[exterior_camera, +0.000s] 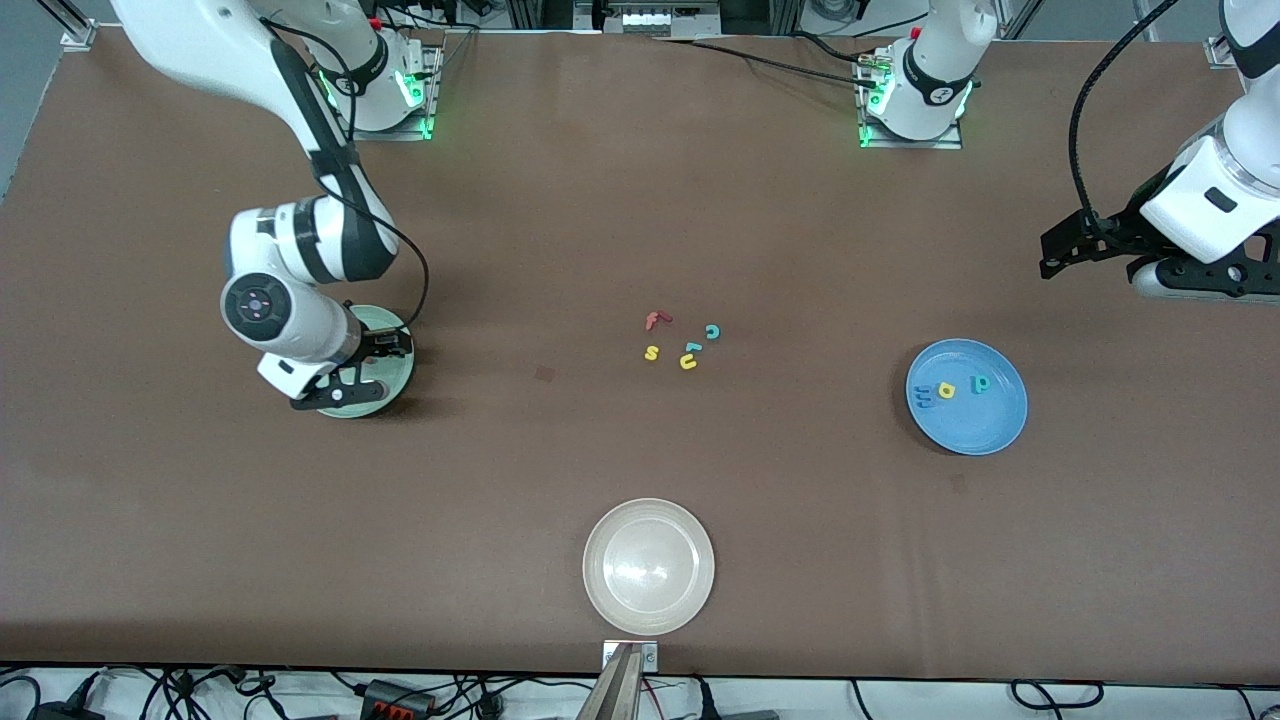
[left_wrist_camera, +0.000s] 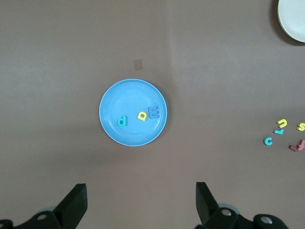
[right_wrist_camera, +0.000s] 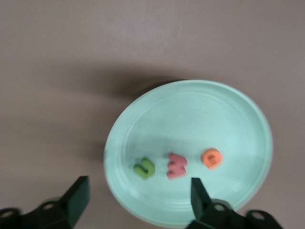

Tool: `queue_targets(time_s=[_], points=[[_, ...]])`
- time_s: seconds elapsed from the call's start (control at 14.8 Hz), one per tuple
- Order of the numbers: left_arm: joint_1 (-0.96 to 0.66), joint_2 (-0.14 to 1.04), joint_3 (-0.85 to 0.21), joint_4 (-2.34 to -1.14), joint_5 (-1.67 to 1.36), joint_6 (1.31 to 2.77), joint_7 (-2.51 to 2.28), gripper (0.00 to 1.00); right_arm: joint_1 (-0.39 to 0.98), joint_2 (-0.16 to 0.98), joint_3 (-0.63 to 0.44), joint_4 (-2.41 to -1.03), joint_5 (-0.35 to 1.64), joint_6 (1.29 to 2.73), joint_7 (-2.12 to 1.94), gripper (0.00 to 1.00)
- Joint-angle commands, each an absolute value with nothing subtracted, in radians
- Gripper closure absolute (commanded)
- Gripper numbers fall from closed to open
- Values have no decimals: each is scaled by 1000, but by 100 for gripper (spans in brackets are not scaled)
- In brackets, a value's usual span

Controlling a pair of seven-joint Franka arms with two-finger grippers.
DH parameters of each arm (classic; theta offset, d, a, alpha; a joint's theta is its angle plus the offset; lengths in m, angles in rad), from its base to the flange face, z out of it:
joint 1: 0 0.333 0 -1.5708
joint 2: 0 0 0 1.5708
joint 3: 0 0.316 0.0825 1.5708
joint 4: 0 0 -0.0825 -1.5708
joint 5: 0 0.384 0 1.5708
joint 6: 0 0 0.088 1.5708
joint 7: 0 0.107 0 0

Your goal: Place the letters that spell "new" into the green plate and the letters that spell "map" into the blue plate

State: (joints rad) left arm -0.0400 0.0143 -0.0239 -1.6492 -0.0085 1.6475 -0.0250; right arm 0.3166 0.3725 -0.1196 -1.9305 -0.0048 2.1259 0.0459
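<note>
3 letters in green plate (right_wrist_camera: 190, 119), 3 in blue plate (left_wrist_camera: 114, 102), 5 loose on brown table (exterior_camera: 500, 520). Right gripper (right_wrist_camera: 138, 198) over green plate, left gripper (left_wrist_camera: 140, 200) over table; both spread, empty.

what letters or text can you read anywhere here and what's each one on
"p", "a", "m": teal p, yellow a and blue m in the blue plate.
"n", "w", "e": green n, pinkish-red w and orange e in the green plate.
"f", "c", "s", "l", "u": red f, teal c, yellow s, teal l and yellow u loose on the table.
No printed labels or brands are readable.
</note>
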Motion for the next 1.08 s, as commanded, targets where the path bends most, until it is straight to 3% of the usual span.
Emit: queue_targets(time_s=[0.0, 0.34, 0.61, 1.01], points=[[-41, -5, -28, -1654, 11, 1632, -5, 0, 307, 266, -123, -1856, -2, 1958, 60, 0], [-44, -3, -29, -1643, 11, 1632, -6, 0, 244, 225, -135, -1604, -2, 1672, 46, 0], [-41, 3, -28, -1641, 11, 1632, -5, 0, 175, 225, -135, -1465, 2, 1661, 23, 0], [-43, 3, -28, -1641, 11, 1632, -5, 0, -14, 158, -104, -1456, 3, 1654, -101, 0]])
